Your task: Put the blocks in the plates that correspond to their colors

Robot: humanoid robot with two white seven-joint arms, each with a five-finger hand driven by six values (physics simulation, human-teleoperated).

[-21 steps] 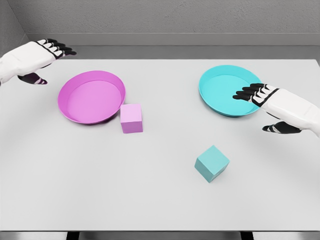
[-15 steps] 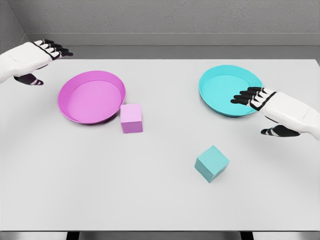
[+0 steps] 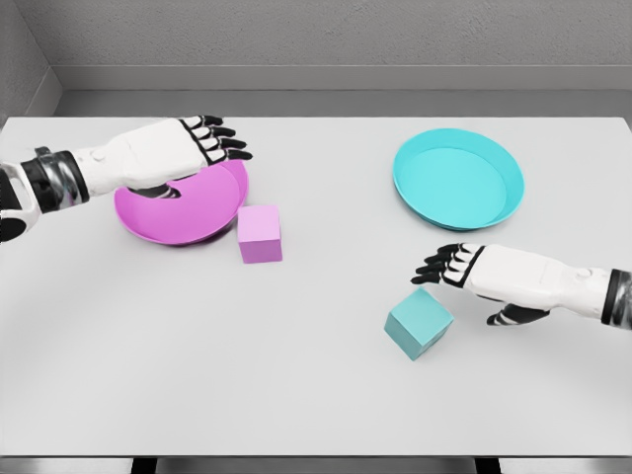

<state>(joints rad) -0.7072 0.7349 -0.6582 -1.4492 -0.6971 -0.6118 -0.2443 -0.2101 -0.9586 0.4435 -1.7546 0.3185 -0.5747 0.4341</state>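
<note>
- Left hand (image 3: pixel 188 148) reaching in from the left edge, forearm nearly level, palm down over the pink plate (image 3: pixel 197 219) at upper left of the frame.
- Fingers (image 3: pixel 225 138) stretched out flat toward the right, lightly spread, holding nothing; thumb tucked beneath, just over the plate's inside.
- Possibly touching the plate's far rim, though hard to tell from this angle.
- Right hand (image 3: pixel 474 272) coming in from the right edge, low over the table (image 3: pixel 316 395), palm down, forearm angled slightly down toward the right.
- Fingers (image 3: pixel 439 267) spread and extended leftward, empty; thumb hanging below the palm.
- Fingertips just above and to the right of the teal block (image 3: pixel 419 323), apparently not in contact.
- Teal block right of centre, lower half of the frame, turned corner-on, well apart from the teal plate (image 3: pixel 509 193) at upper right.
- Pink block (image 3: pixel 260 234) left of centre, square to the view, just beside the pink plate's lower right rim.
- Both blocks on the table, outside their plates.
- No readable labels or writing anywhere.
</note>
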